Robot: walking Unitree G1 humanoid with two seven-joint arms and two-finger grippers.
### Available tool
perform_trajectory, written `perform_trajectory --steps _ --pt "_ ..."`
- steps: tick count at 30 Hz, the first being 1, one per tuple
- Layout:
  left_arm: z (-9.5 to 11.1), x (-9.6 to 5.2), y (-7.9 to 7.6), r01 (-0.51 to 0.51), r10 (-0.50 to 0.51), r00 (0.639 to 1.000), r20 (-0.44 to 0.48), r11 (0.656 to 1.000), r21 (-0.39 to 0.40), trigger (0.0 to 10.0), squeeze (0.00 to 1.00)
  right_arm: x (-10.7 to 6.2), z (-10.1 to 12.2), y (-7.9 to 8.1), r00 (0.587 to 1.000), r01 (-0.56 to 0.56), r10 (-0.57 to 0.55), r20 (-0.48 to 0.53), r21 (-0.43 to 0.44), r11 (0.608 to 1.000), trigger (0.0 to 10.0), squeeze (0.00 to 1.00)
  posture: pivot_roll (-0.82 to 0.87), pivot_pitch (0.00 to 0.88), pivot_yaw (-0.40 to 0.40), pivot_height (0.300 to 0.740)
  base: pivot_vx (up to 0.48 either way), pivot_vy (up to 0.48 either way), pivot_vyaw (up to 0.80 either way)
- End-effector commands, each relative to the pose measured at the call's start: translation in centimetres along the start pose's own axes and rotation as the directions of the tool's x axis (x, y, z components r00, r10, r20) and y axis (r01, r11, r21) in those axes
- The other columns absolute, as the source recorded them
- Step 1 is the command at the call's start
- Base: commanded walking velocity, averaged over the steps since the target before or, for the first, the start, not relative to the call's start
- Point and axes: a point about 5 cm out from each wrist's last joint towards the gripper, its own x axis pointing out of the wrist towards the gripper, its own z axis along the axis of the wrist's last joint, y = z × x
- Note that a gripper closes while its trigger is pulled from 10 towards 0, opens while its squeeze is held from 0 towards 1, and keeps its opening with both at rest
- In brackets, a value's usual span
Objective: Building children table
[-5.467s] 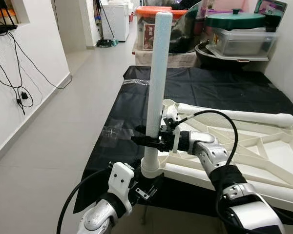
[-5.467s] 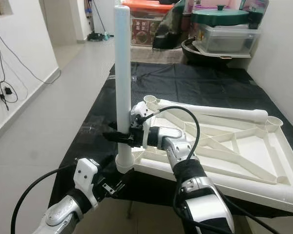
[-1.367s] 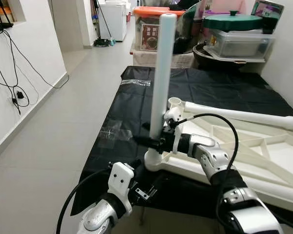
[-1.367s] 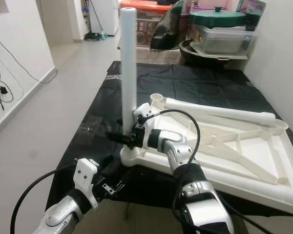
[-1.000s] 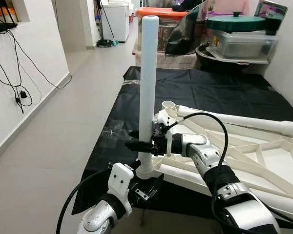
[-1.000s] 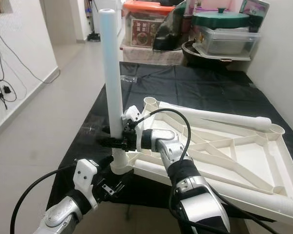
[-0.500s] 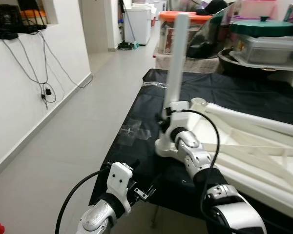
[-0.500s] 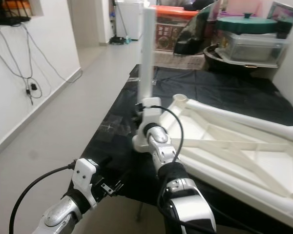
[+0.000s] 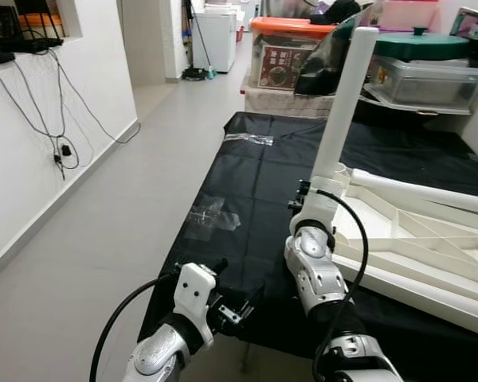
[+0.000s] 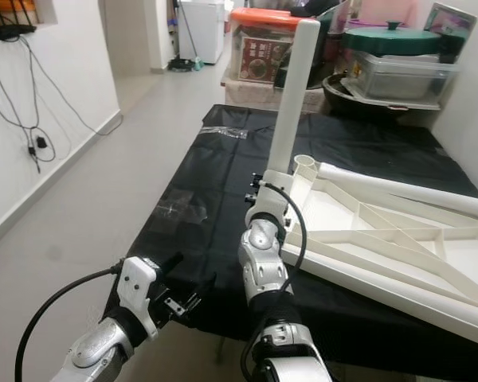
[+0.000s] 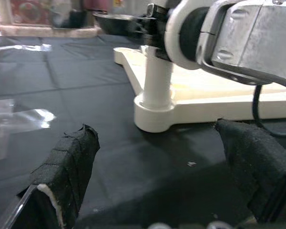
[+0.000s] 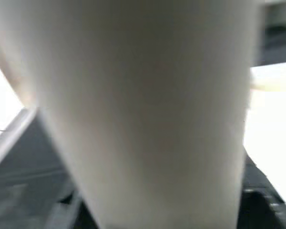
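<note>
An upside-down white children's table top (image 9: 430,239) lies on a black-covered table (image 9: 239,183). A white table leg (image 9: 341,103) stands in its near-left corner socket (image 11: 155,114), leaning slightly right. My right gripper (image 9: 303,193) is shut on the leg just above the socket, with the forearm rising to it from below. In the right wrist view the leg (image 12: 148,109) is very close and blurred. A second white leg (image 9: 430,192) lies along the top's far side. My left gripper (image 9: 227,306) hovers low at the table's near edge, open, its fingers (image 11: 69,167) wide apart and facing the socket.
Storage boxes (image 9: 283,52) and a green-lidded bin (image 9: 418,60) crowd the far end of the table. A white wall with hanging cables (image 9: 32,119) runs along the left, with grey floor (image 9: 103,239) between it and the table.
The head view has swung, so the scene shifted right. The leg, upright before, now leans a little right, with my right gripper still on it. The left arm is unmoved.
</note>
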Motion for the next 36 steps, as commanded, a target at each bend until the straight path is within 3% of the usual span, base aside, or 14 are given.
perform_trajectory --steps 1,3,4,10,11,12,13,15,17,19,25,36 --pt "-0.2 0.2 -0.1 0.005 -0.005 1.0 -0.011 1.0 -0.01 10.0 0.0 -0.2 -0.2 0.7 0.998 -0.063 0.064 0.0 0.051 0.997 10.0 1.0 0.05 0.015 -0.025 0.74 0.0 0.0 0.0" --pt "-0.2 0.2 -0.1 0.005 -0.005 1.0 -0.011 1.0 -0.011 10.0 0.0 -0.2 -0.2 0.6 0.998 -0.062 0.062 0.002 0.052 0.997 10.0 1.0 0.05 0.015 -0.025 0.74 0.0 0.0 0.0" --pt "-0.2 0.2 -0.1 0.005 -0.005 1.0 -0.01 1.0 -0.011 10.0 0.0 -0.2 0.1 0.7 0.992 -0.123 0.122 0.015 0.061 0.991 10.0 0.0 0.02 0.021 -0.024 0.74 0.0 0.0 0.0" --pt "-0.2 0.3 -0.1 0.004 -0.005 1.0 -0.007 1.0 -0.011 10.0 0.0 -0.3 0.9 1.0 0.964 -0.266 0.264 0.041 0.059 0.962 10.0 0.0 0.0 0.026 -0.02 0.74 0.0 0.0 0.0" --pt "-0.2 0.3 -0.2 0.008 -0.008 1.0 -0.006 1.0 -0.012 10.0 0.0 -0.2 1.0 1.2 0.909 -0.416 0.416 0.026 -0.013 0.909 10.0 0.0 -0.02 0.031 -0.01 0.74 0.0 0.0 0.0" --pt "-0.2 0.3 -0.2 0.008 -0.008 1.0 -0.006 1.0 -0.012 10.0 0.0 -0.2 1.0 1.2 0.909 -0.416 0.416 0.026 -0.013 0.909 10.0 0.0 -0.02 0.031 -0.01 0.74 0.0 0.0 0.0" --pt "-0.2 0.3 -0.1 0.009 -0.009 1.0 -0.006 1.0 -0.012 10.0 0.0 -0.1 0.8 1.2 0.881 -0.473 0.473 0.0 -0.049 0.88 10.0 0.0 -0.03 0.032 -0.006 0.74 0.0 0.0 0.0" --pt "-0.2 0.3 -0.1 0.009 -0.009 1.0 -0.006 1.0 -0.012 10.0 0.0 -0.1 0.8 1.2 0.881 -0.473 0.473 0.0 -0.049 0.88 10.0 0.0 -0.03 0.032 -0.006 0.74 0.0 0.0 0.0" --pt "-0.3 0.2 -0.1 0.01 -0.01 1.0 -0.006 1.0 -0.01 10.0 0.0 0.2 0.4 1.2 0.841 -0.541 0.54 -0.036 -0.096 0.836 10.0 0.0 -0.03 0.033 0.001 0.74 0.0 0.0 0.0" --pt "-0.3 0.2 -0.1 0.009 -0.009 1.0 -0.007 1.0 -0.009 10.0 0.0 0.4 0.5 1.1 0.832 -0.555 0.554 -0.042 -0.108 0.825 10.0 0.0 -0.02 0.031 0.001 0.74 0.0 0.0 0.0" --pt "-0.4 0.1 0.0 0.009 -0.009 1.0 -0.01 1.0 -0.009 10.0 0.0 0.8 0.8 0.4 0.865 -0.502 0.502 -0.022 -0.075 0.862 10.0 0.0 -0.02 0.023 0.003 0.74 0.0 0.0 0.0" --pt "-0.5 0.2 0.1 0.014 -0.014 1.0 -0.014 1.0 -0.013 10.0 0.0 -0.9 -0.6 -0.1 0.853 -0.521 0.521 -0.026 -0.048 0.852 10.0 0.0 -0.03 0.006 0.009 0.74 0.0 0.0 0.0"
